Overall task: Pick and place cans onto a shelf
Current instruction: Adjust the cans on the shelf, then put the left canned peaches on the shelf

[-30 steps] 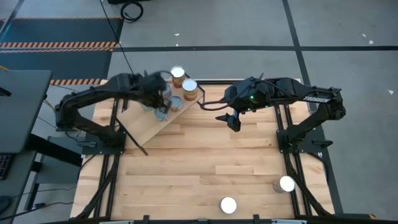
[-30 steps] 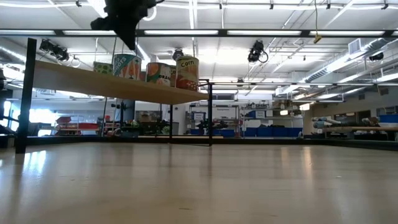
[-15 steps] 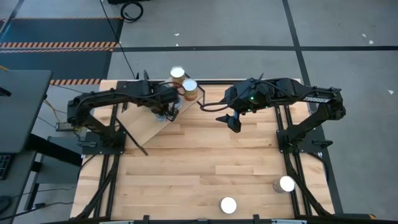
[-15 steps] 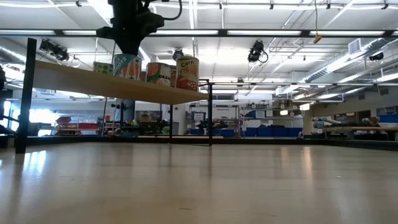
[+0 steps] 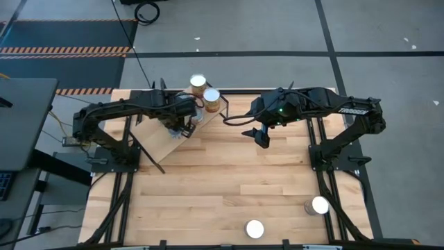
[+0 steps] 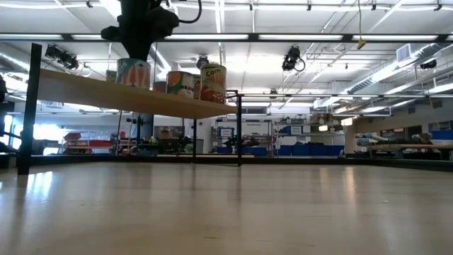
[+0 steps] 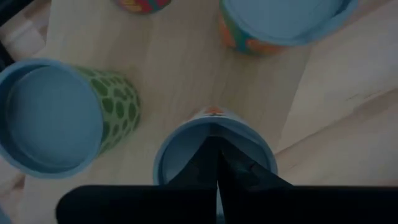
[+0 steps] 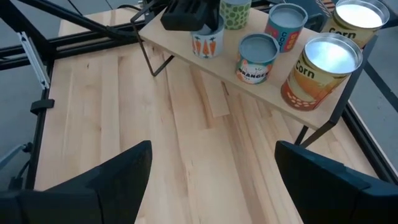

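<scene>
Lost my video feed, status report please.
Left gripper shut, above carrot can on shelf. Right gripper open, empty, hovering mid-table. Two cans unshelved. Nothing blocking.

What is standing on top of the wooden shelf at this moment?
On the shelf stand six cans in the right wrist view. The shut left gripper presses on the carrot-labelled can, covering its top. Anything behind the gripper is hidden.

Left gripper [image 7: 216, 163] closed, right gripper [image 8: 211, 165] spread wide
</scene>
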